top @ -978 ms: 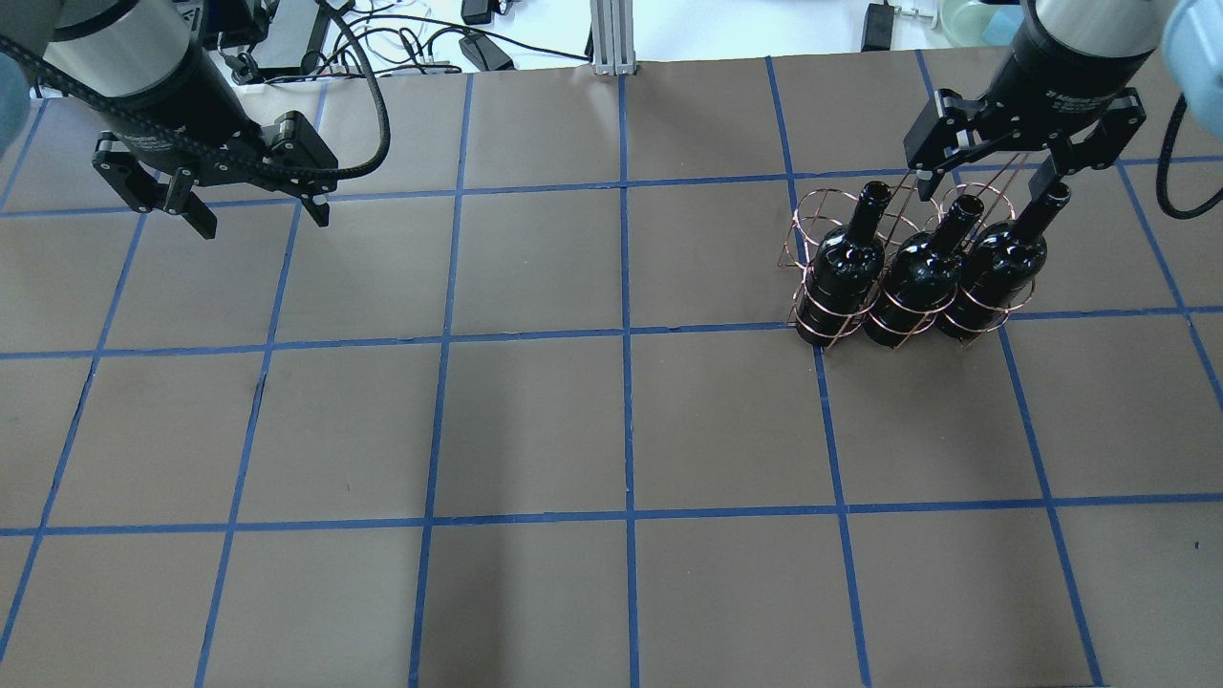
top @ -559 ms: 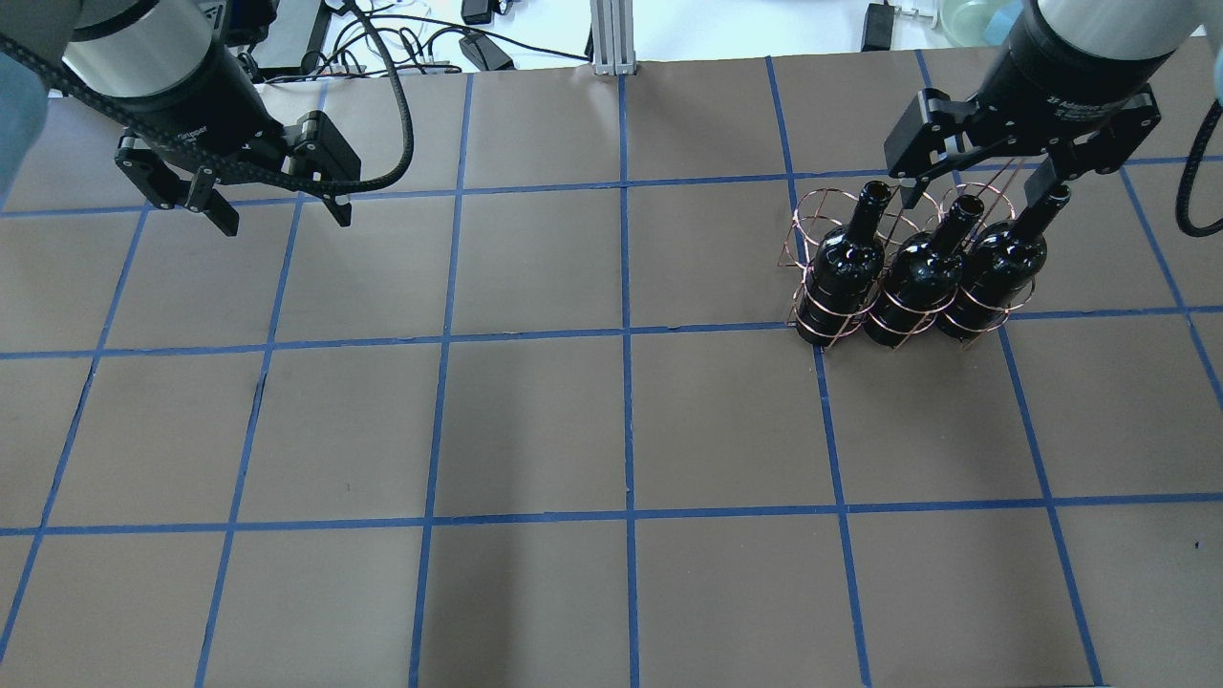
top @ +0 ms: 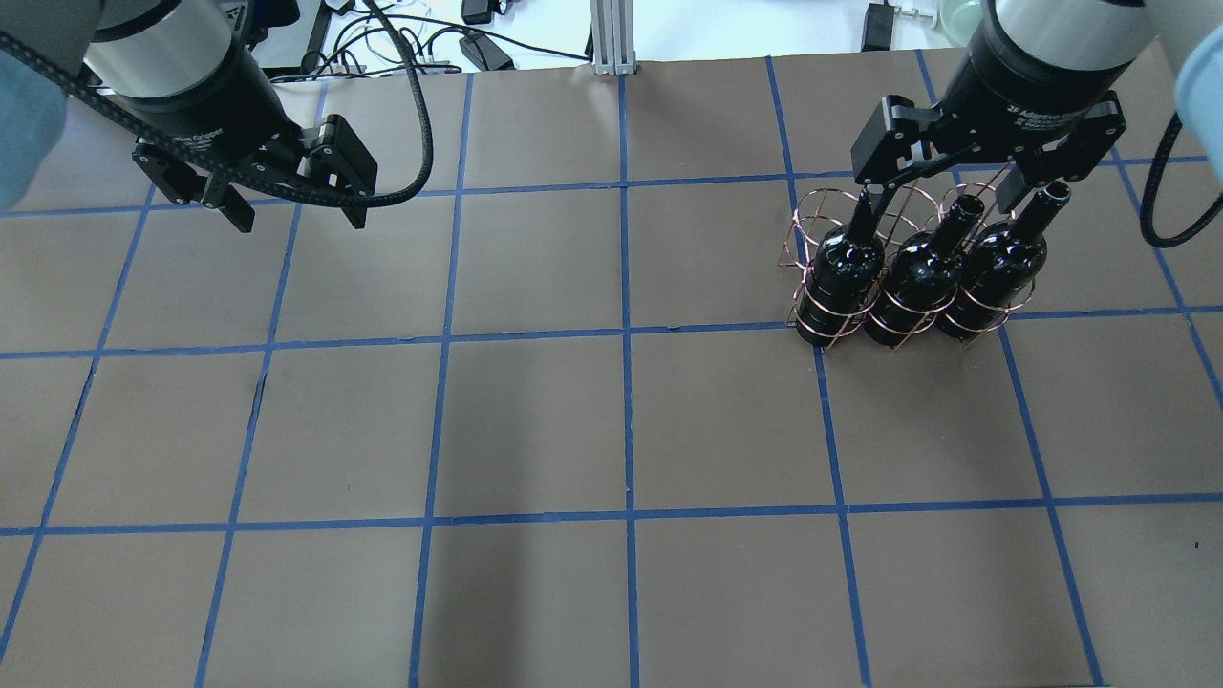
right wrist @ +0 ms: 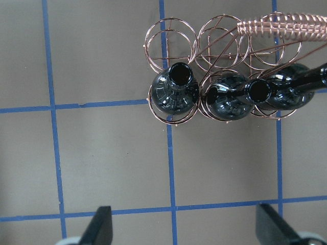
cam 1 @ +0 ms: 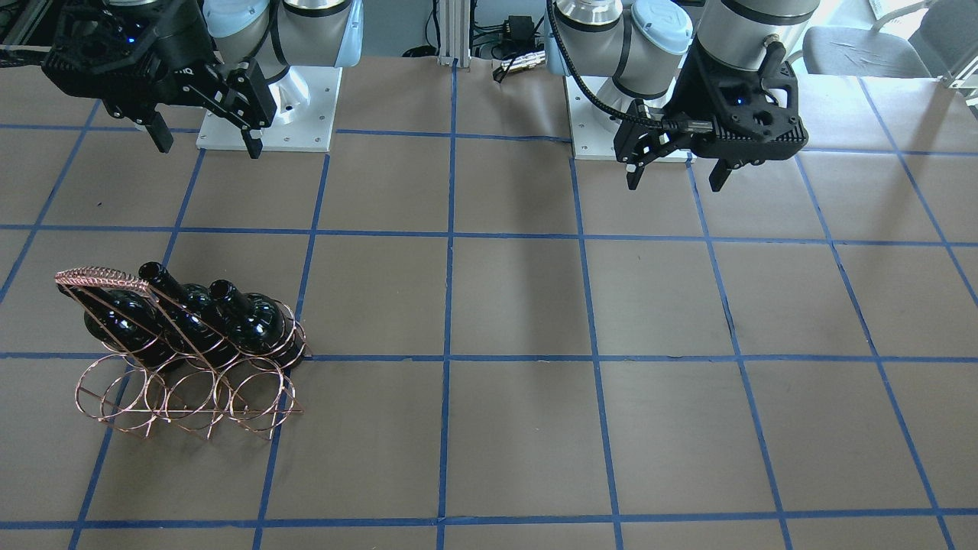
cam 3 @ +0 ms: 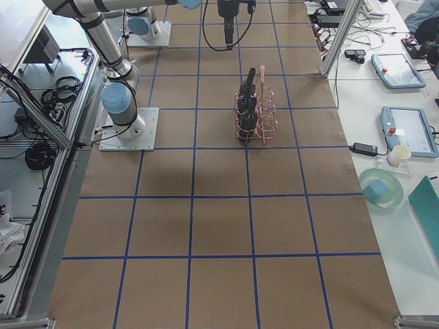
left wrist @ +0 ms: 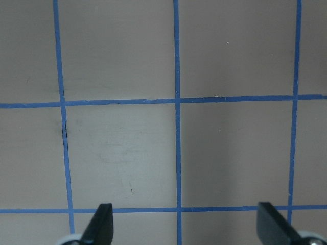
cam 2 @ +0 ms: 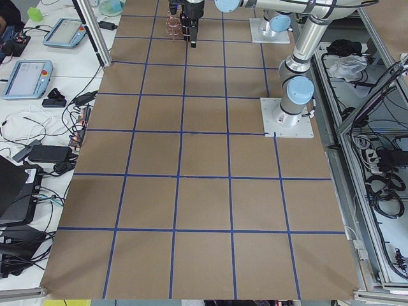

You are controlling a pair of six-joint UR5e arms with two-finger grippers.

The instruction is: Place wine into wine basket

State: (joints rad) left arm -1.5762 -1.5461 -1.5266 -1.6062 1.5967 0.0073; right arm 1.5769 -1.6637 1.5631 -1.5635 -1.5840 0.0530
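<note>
Three glossy black wine bottles [top: 846,268] [top: 922,272] [top: 998,263] stand upright side by side in the copper wire basket [top: 822,215], in the row of rings nearer me. The other row is empty. In the right wrist view the bottles [right wrist: 173,92] lie under the camera, beside the wrapped handle [right wrist: 286,23]. My right gripper [top: 946,186] hovers open and empty above the bottle necks, touching nothing. My left gripper [top: 301,222] is open and empty over bare table on the left. The front view shows the basket [cam 1: 183,397], the right gripper [cam 1: 206,147] and the left gripper [cam 1: 675,183].
The table is brown paper with a blue tape grid [top: 626,334]. Cables and devices lie beyond its far edge [top: 478,48]. The side tables hold tablets and a green bowl [cam 3: 381,188]. The arm bases [cam 1: 267,114] stand at the table's robot side.
My right gripper has shifted left over the bottle necks, still open. My left gripper has moved right. The bottles and basket have not moved.
</note>
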